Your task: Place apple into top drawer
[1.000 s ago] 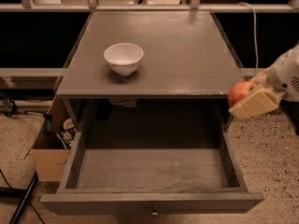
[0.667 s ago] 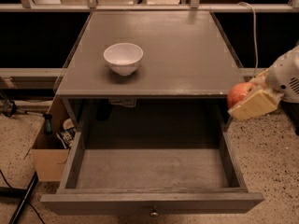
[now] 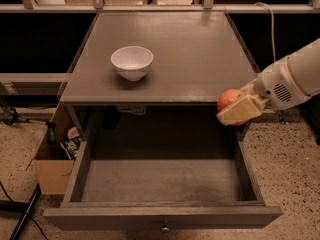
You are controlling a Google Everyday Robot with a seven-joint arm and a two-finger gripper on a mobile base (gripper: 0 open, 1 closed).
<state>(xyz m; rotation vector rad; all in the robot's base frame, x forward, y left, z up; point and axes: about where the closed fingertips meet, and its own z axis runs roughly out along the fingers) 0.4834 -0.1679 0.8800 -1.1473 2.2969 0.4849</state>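
Note:
The top drawer [image 3: 162,215] is pulled wide open below the tabletop, and nothing shows inside it. Its flat front panel with a small metal knob [image 3: 163,228] is at the bottom of the view. My gripper [image 3: 236,106] comes in from the right on a white arm and is shut on the red-orange apple [image 3: 227,100]. It holds the apple at the tabletop's front right corner, above the back right part of the drawer. One cream finger [image 3: 241,111] covers the apple's front.
A white bowl [image 3: 132,62] stands on the grey-brown tabletop [image 3: 200,54], left of centre. A brown cardboard box [image 3: 51,171] with clutter sits on the speckled floor left of the drawer. A white cable [image 3: 272,29] hangs at the back right.
The gripper with the apple has moved slightly left, toward the drawer opening. The drawer and bowl have not moved.

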